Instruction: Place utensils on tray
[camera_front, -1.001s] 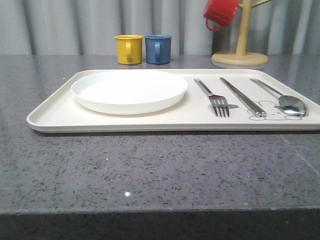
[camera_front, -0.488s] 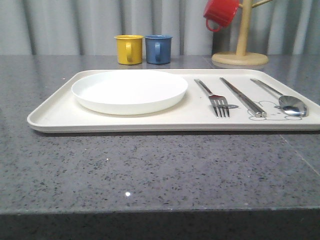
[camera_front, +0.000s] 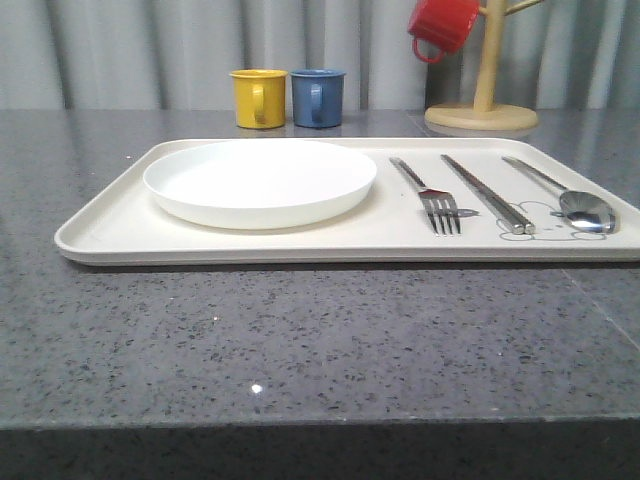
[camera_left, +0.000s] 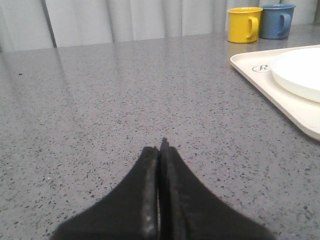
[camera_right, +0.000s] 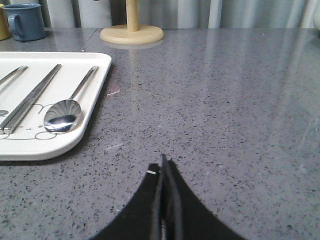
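The cream tray (camera_front: 110, 225) lies across the grey table. On its left half sits the white plate (camera_front: 260, 182). To the right lie the fork (camera_front: 432, 197), the chopsticks (camera_front: 488, 194) and the spoon (camera_front: 570, 200), side by side. The left wrist view has my left gripper (camera_left: 160, 147) shut and empty, low over bare table left of the tray (camera_left: 260, 82) and plate (camera_left: 300, 72). In the right wrist view, my right gripper (camera_right: 162, 165) is shut on nothing, over the table to the right of the tray (camera_right: 95, 100), spoon (camera_right: 62, 116) and chopsticks (camera_right: 30, 100).
A yellow mug (camera_front: 258, 98) and a blue mug (camera_front: 318, 97) stand behind the tray. A wooden mug tree (camera_front: 482, 105) at the back right carries a red mug (camera_front: 440, 26). Bare grey table lies in front of the tray and at both sides.
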